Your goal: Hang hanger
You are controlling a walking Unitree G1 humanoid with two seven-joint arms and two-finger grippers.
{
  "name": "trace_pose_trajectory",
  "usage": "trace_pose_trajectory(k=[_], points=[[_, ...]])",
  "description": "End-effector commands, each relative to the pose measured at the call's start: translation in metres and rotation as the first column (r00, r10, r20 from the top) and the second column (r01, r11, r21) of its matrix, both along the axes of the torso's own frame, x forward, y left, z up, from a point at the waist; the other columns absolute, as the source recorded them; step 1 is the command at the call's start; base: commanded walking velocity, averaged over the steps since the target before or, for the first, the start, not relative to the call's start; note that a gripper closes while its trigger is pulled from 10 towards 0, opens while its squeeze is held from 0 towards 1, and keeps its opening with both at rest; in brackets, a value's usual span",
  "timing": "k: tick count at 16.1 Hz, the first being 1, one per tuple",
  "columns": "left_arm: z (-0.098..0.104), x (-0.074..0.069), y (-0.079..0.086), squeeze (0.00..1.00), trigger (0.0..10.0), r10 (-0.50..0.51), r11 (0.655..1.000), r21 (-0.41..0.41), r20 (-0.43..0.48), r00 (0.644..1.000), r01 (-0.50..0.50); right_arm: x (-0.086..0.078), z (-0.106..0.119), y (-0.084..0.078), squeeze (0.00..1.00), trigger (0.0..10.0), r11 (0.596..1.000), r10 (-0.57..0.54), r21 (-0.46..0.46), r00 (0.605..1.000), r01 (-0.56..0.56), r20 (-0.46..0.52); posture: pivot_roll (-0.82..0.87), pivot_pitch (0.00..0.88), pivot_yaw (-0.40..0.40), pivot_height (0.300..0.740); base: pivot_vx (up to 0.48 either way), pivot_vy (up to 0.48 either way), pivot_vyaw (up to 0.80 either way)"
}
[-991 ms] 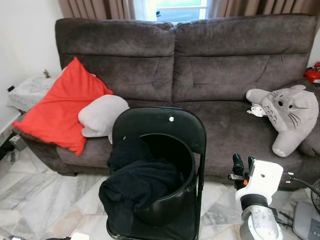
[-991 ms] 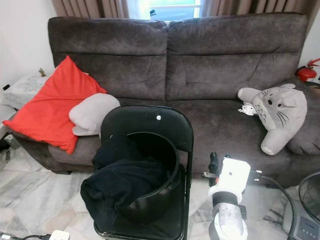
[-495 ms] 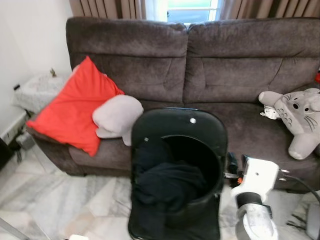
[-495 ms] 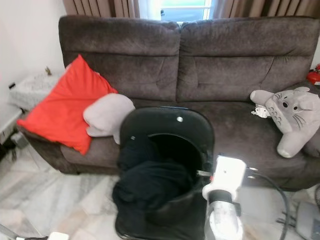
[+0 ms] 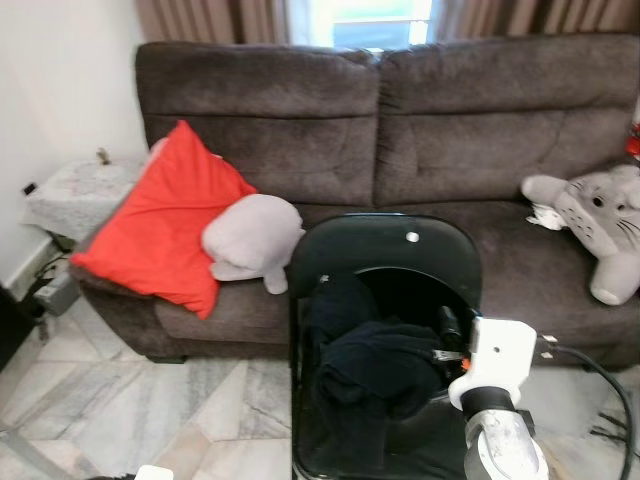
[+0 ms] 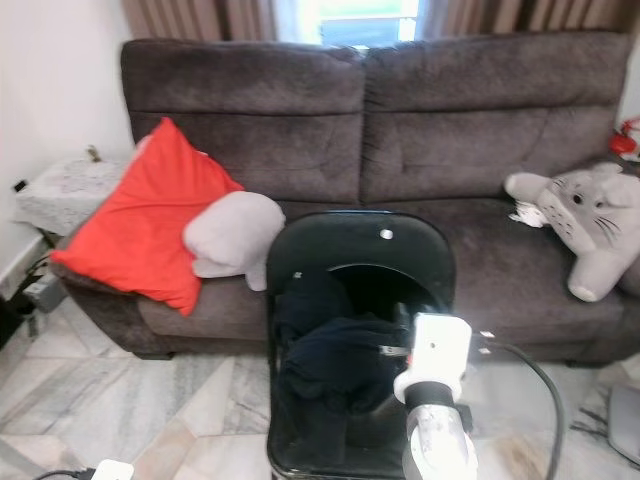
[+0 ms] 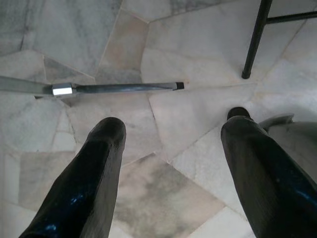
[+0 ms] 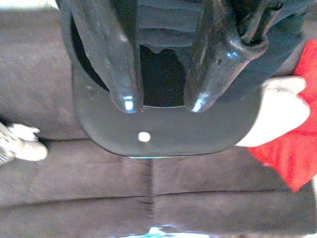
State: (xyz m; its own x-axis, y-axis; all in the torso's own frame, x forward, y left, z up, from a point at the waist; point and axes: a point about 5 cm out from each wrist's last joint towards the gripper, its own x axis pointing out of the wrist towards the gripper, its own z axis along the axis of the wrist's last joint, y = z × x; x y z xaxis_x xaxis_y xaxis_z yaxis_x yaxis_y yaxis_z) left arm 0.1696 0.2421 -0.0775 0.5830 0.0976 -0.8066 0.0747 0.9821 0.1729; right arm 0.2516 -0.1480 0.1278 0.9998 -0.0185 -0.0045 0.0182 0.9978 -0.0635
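Observation:
A black folding chair (image 5: pixel 385 245) stands in front of the sofa and carries a black bucket (image 5: pixel 405 290). A dark garment (image 5: pixel 375 365) spills out of the bucket over its front rim. My right gripper (image 5: pixel 447 338) reaches over the bucket's right side. In the right wrist view that gripper (image 8: pixel 162 101) is open by a small gap with nothing between its fingers, pointing past the garment at the chair back (image 8: pixel 163 134). My left gripper (image 7: pixel 173 124) hangs wide open above the marble floor. I cannot make out a hanger.
The dark grey sofa (image 5: pixel 450 130) holds a red cushion (image 5: pixel 165 225), a grey pillow (image 5: pixel 250 235) and a grey plush toy (image 5: pixel 600 215). A side table (image 5: pixel 70 190) stands at the left. A cable (image 5: pixel 600 370) runs at the right. A metal rod (image 7: pixel 114 88) lies on the floor by a chair leg (image 7: pixel 255 39).
The camera has shifted, so the chair now sits further right in the picture. My right gripper has gone from beside the chair's right edge to over the bucket.

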Motion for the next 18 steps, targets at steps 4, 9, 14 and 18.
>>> trace_pose_trajectory(k=[4,9,14,18], points=[[-0.001,0.0,-0.004,0.0,10.0,-0.005,1.0,-0.009,-0.006,1.0,0.004,0.004,-0.019,0.03,0.0,10.0,0.942,0.314,-0.074,0.938,-0.327,-0.145,0.0,0.039,0.085,0.74,0.0,0.0,0.0],[-0.001,0.002,-0.006,0.0,10.0,-0.003,1.0,-0.016,-0.003,1.0,0.003,0.025,-0.019,0.038,0.62,10.0,0.877,0.471,-0.021,0.866,-0.481,-0.167,0.0,0.038,0.083,0.74,0.0,0.0,0.0],[-0.002,0.0,-0.007,0.0,10.0,0.005,1.0,-0.019,-0.009,1.0,-0.005,0.011,-0.005,0.049,0.0,10.0,0.721,0.685,0.032,0.704,-0.693,-0.187,0.0,0.05,0.069,0.74,0.0,0.0,0.0],[-0.003,0.0,-0.009,0.0,10.0,0.013,1.0,-0.024,-0.01,1.0,-0.013,0.0,-0.027,0.043,0.0,10.0,0.672,0.701,0.042,0.617,-0.739,-0.359,0.01,0.051,0.055,0.74,0.0,0.0,0.0]])
